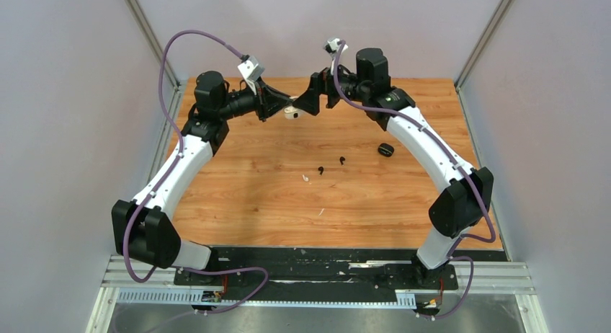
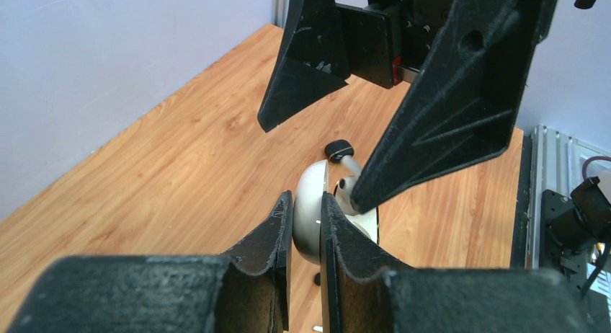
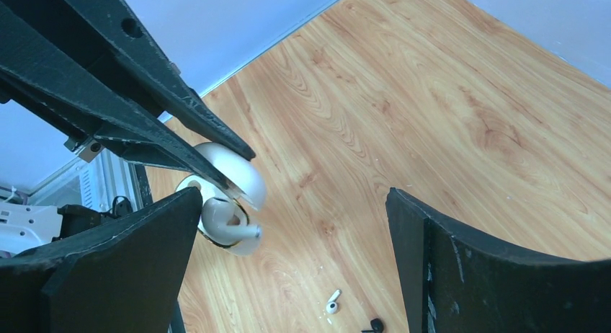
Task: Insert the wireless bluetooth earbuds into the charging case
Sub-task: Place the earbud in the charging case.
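Observation:
My left gripper [image 1: 283, 107] is shut on the lid of an open white charging case [image 1: 291, 114], held above the far middle of the table; the lid shows between the jaws in the left wrist view [image 2: 308, 221]. A white earbud [image 3: 222, 219] lies in the case's mouth with its stem sticking out. My right gripper [image 3: 292, 203] is open, one fingertip [image 2: 358, 197] against that earbud. On the table lie another white earbud [image 1: 305, 179], also in the right wrist view [image 3: 332, 302], and two black earbuds [image 1: 320, 170] [image 1: 341, 160].
A black charging case [image 1: 385, 150] lies on the wooden table [image 1: 238, 196] right of the loose earbuds. A pale sliver [image 1: 321, 212] lies nearer the front. Grey walls stand close on the left, right and far sides.

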Motion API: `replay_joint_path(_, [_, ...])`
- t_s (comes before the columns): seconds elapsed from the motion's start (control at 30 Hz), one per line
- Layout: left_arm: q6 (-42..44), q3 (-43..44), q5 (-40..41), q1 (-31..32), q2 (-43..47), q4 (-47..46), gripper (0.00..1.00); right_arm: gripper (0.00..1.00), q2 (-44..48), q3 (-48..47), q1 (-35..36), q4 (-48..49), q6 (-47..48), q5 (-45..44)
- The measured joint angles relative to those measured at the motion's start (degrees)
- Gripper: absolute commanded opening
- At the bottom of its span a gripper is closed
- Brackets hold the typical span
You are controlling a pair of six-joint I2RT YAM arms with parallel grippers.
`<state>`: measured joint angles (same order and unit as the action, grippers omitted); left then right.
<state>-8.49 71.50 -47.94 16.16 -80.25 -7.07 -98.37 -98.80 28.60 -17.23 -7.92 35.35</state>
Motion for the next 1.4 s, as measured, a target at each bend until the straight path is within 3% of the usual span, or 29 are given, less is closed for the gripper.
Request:
replay_joint_path(0.73, [0.1, 0.0, 0.0, 0.0, 0.0, 0.0, 0.00, 1.00, 0.0, 0.5, -2.6, 5.9, -3.8, 10.1])
replay_joint_path(0.8, [0.1, 0.0, 0.0, 0.0, 0.0, 0.0, 0.00, 0.94, 0.0, -0.2, -3.3, 5.2, -0.9, 12.1])
replay_joint_path(1.03, [0.4, 0.0, 0.0, 0.0, 0.0, 0.1, 0.00, 0.57, 0.0, -9.5, -4.3, -4.9, 15.4, 16.8])
replay_joint_path(1.23, [1.2, 0.0, 0.0, 0.0, 0.0, 0.9, 0.00, 0.42, 0.0, -11.5, -2.8, -16.7, 34.5, 18.4])
replay_joint_path(1.4, [2.3, 0.0, 0.0, 0.0, 0.3, 2.2, 0.00, 0.38, -0.1, -11.5, 1.0, -22.9, 47.2, 13.8])
